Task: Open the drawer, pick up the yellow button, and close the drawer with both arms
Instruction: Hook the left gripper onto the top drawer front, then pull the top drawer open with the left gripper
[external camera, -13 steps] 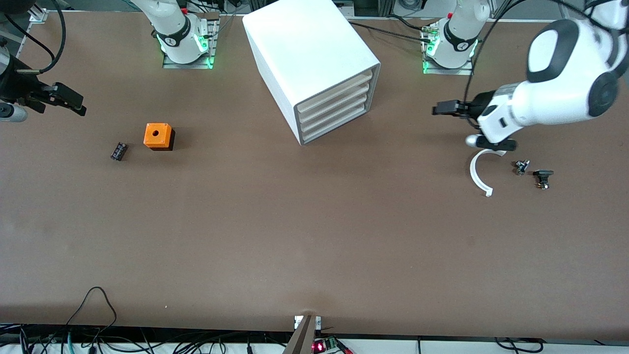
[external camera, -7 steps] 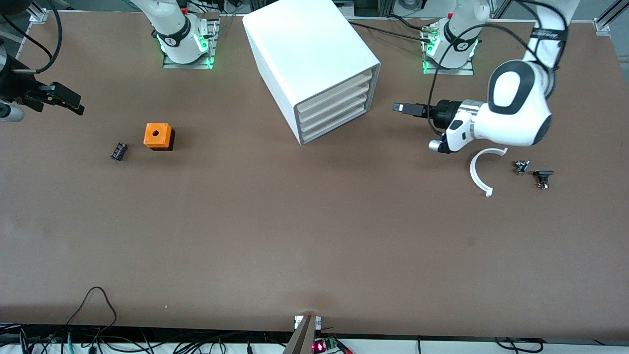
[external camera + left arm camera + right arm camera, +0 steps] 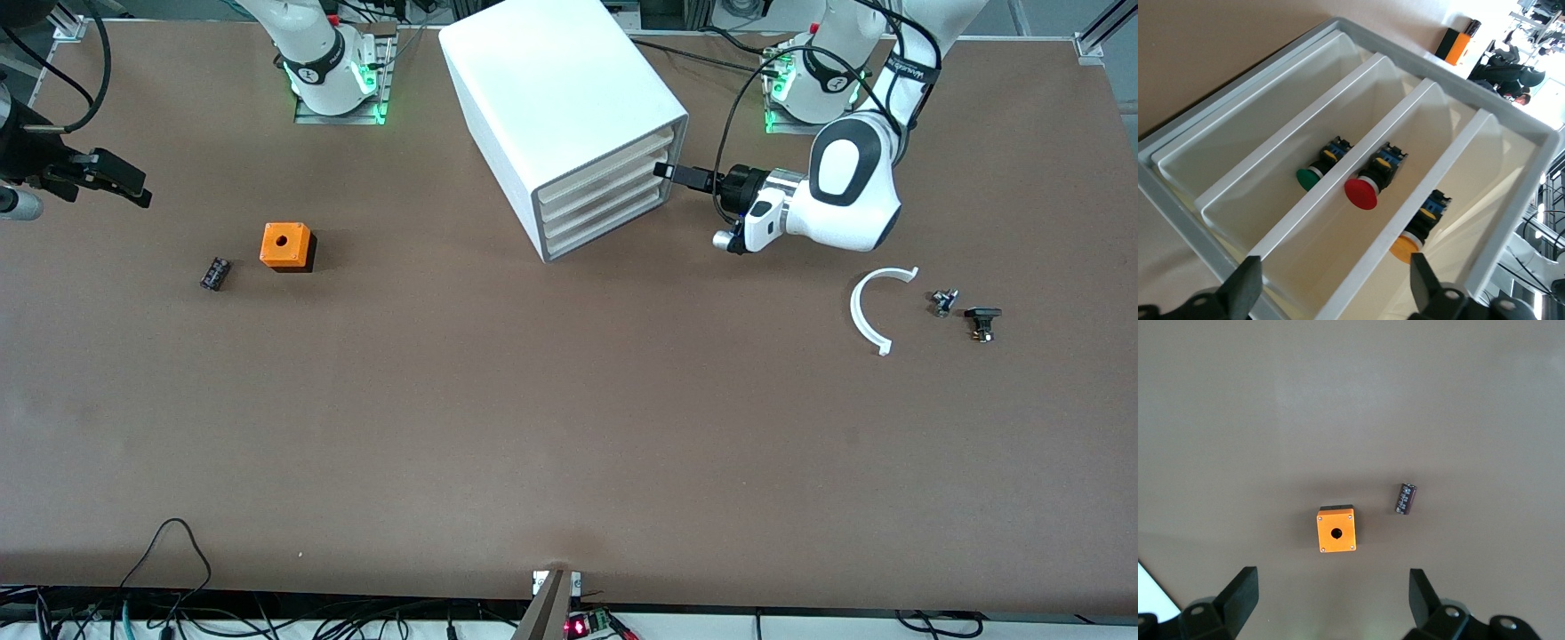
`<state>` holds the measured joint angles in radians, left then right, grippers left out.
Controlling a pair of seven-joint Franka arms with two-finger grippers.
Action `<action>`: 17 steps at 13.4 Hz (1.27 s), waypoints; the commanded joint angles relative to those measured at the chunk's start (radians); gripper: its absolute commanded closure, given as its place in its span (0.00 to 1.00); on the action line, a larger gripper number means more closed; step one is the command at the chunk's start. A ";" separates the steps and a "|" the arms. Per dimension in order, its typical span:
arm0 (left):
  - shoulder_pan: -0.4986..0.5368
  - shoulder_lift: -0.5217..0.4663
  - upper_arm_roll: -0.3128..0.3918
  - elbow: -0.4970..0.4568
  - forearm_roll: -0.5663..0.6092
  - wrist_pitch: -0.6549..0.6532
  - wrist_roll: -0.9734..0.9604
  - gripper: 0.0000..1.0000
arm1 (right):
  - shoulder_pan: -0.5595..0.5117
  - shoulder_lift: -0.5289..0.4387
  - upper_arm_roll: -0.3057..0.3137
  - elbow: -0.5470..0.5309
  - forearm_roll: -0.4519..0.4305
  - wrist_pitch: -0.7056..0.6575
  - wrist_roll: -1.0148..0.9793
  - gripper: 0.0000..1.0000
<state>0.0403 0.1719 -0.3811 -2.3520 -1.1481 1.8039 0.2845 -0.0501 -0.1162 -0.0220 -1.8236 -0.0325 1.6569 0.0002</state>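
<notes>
The white cabinet (image 3: 569, 98) stands at the back middle of the table, its four drawers flush in its front. The topmost drawer (image 3: 605, 166) shows in the left wrist view (image 3: 1485, 200), and the orange-yellow button (image 3: 1411, 245) lies inside it. My left gripper (image 3: 669, 172) is open and empty right in front of the drawer fronts, at the upper drawers' height; its own view (image 3: 1335, 293) looks into the trays. My right gripper (image 3: 124, 182) is open and empty above the table at the right arm's end, also seen in its own view (image 3: 1331, 607).
A green button (image 3: 1313, 175) and a red button (image 3: 1361, 192) lie in lower drawers. An orange cube with a hole (image 3: 285, 245) and a small black part (image 3: 214, 273) lie near the right gripper. A white curved piece (image 3: 867, 311) and small dark parts (image 3: 944, 302) lie at the left arm's end.
My left arm has swung from the left arm's end of the table toward the cabinet, bringing its gripper up to the drawer fronts. The right arm has barely moved.
</notes>
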 commanded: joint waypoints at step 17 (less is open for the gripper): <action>0.030 -0.054 0.027 0.026 0.153 0.255 0.009 1.00 | 0.016 0.101 0.019 0.073 0.013 -0.011 -0.002 0.00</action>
<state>0.0611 0.1156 -0.3737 -2.3186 -1.0793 1.9904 0.3104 -0.0288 -0.0381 0.0028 -1.7842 -0.0324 1.6646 -0.0005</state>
